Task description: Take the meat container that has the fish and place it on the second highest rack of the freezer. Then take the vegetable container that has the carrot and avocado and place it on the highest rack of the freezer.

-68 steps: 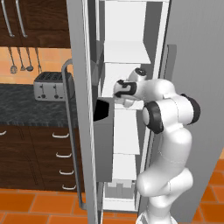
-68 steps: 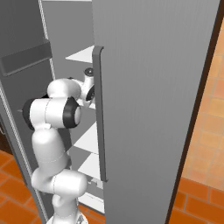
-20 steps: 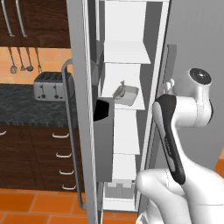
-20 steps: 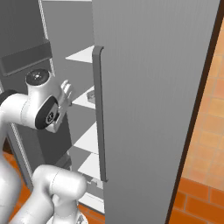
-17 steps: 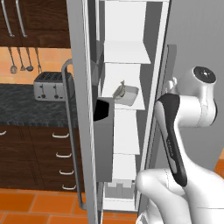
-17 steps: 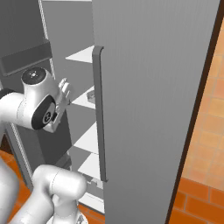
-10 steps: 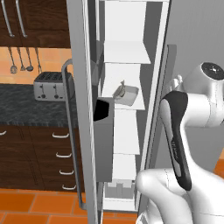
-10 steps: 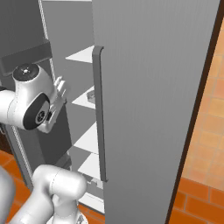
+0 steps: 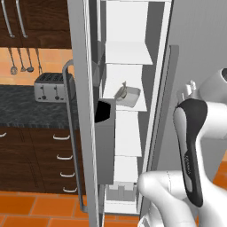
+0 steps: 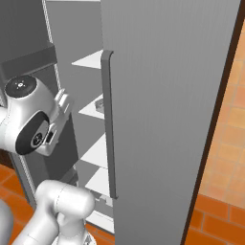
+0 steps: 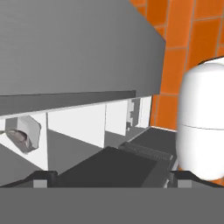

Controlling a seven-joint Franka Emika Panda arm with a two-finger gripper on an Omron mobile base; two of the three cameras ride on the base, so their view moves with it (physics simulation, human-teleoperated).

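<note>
The meat container [image 9: 127, 95] with the fish [image 9: 121, 91] sits on the second highest rack [image 9: 125, 103] of the freezer [image 9: 128, 53], so I judge the first half of my job done. My hand [image 11: 112, 175] is spread wide and empty, its two dark tips low in the hand view, well apart from that rack; there the same container [image 11: 25, 133] lies far to the left. The highest rack [image 9: 123, 54] is bare. The vegetable container with the carrot and avocado is left to do: I have to fetch it and set it on that top rack.
</note>
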